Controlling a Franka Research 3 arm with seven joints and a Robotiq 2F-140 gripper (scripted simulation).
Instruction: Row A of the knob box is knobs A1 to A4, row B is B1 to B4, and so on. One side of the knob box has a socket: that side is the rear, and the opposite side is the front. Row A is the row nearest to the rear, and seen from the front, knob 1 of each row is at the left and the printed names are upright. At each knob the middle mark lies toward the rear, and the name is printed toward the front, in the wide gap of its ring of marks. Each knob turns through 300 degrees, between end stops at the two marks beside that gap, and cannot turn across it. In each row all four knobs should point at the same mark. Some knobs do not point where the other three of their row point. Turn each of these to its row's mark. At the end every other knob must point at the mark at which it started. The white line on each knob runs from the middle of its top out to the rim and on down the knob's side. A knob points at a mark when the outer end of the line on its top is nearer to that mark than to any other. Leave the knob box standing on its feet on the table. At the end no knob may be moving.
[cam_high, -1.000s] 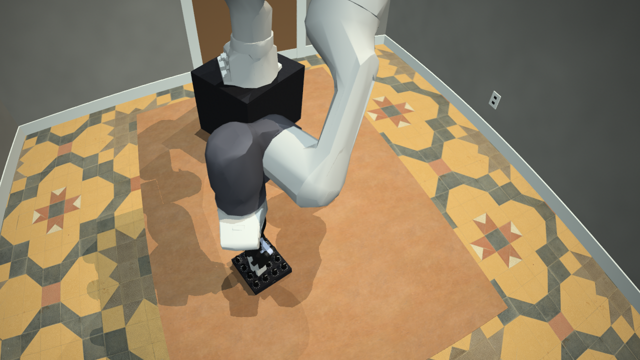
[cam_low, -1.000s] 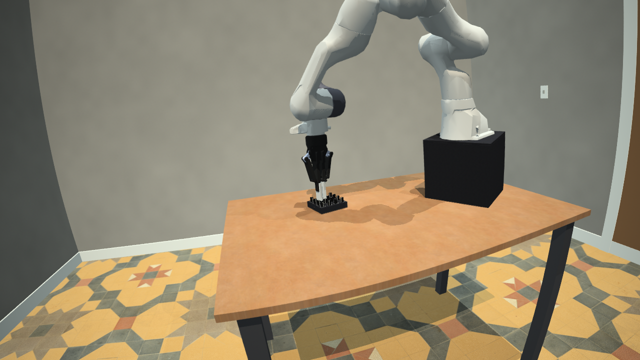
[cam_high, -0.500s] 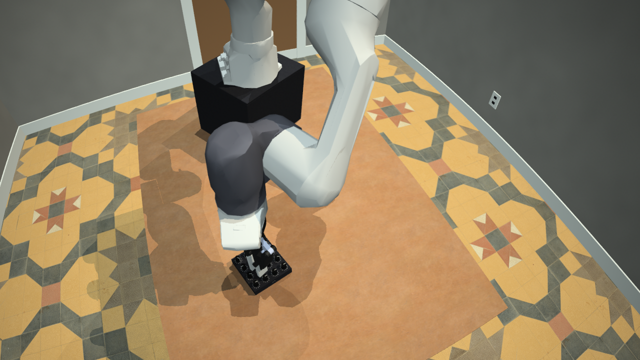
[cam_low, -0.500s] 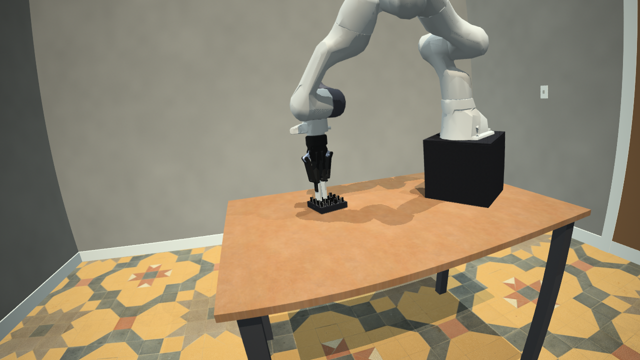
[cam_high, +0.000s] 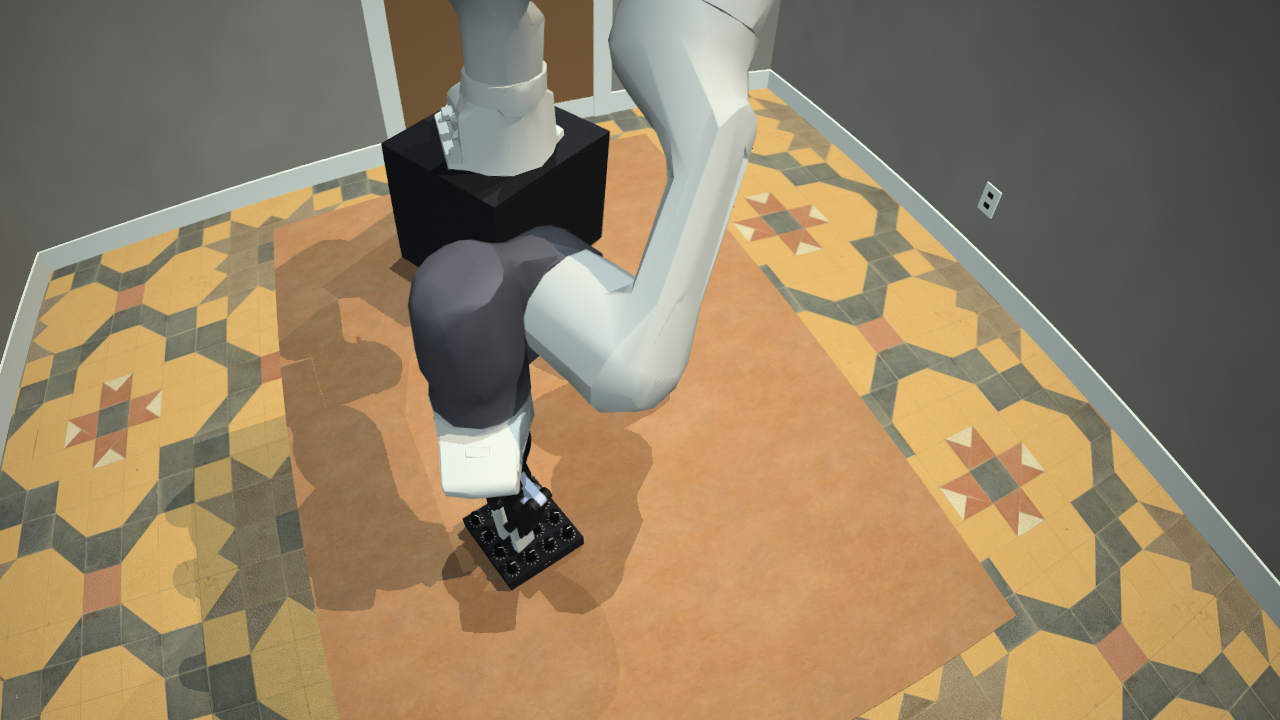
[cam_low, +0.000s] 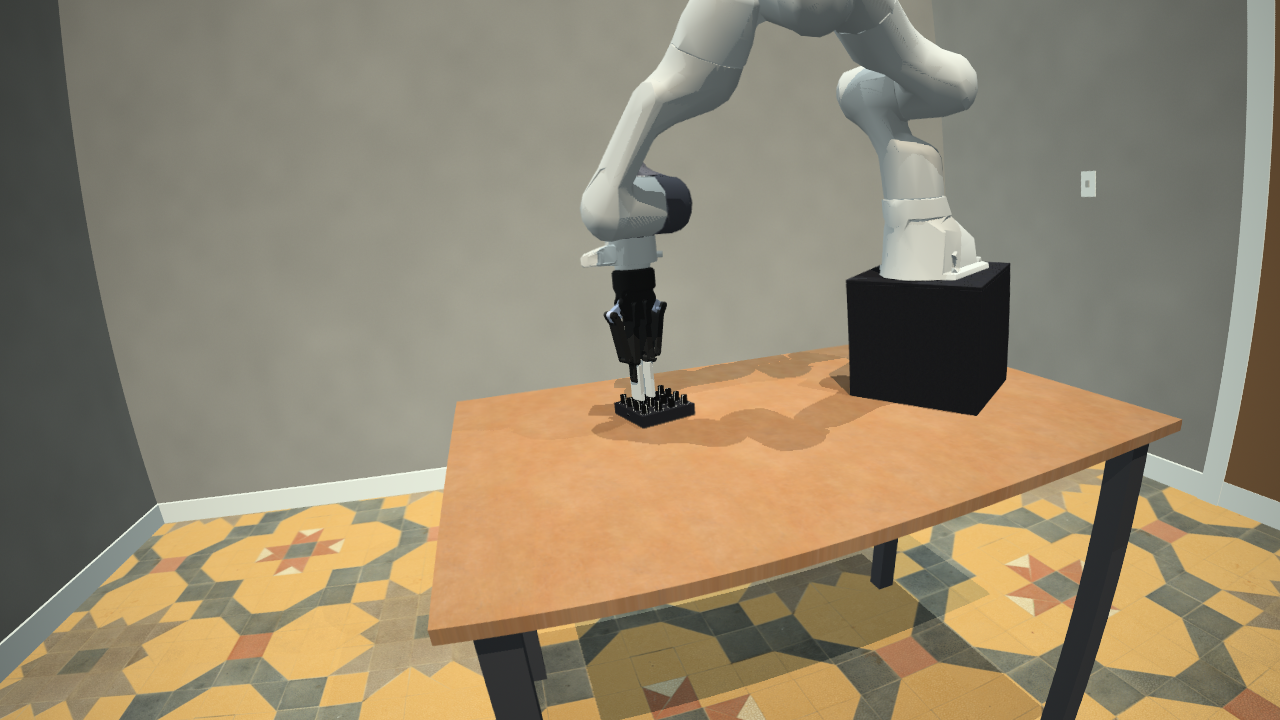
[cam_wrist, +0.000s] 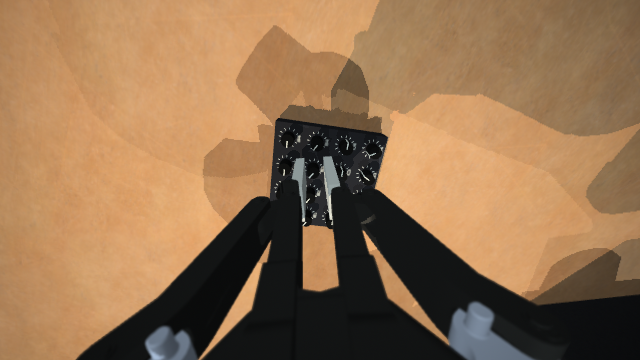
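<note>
Nearest the wrist camera, the claw (cam_high: 511, 534) (cam_low: 643, 392) (cam_wrist: 314, 171) stands slightly spread, a narrow gap between its pale pads. Left to right across the knob box (cam_high: 547, 567) (cam_low: 662, 418) (cam_wrist: 332, 151), which sits on the tabletop (cam_high: 760, 492) (cam_low: 760, 519) (cam_wrist: 125, 100): the left column's lower part is hidden by black linkage — knobs show between the pads, apparently unpinched — and the right column's lower part is covered too. Printed names are too small to read.
</note>
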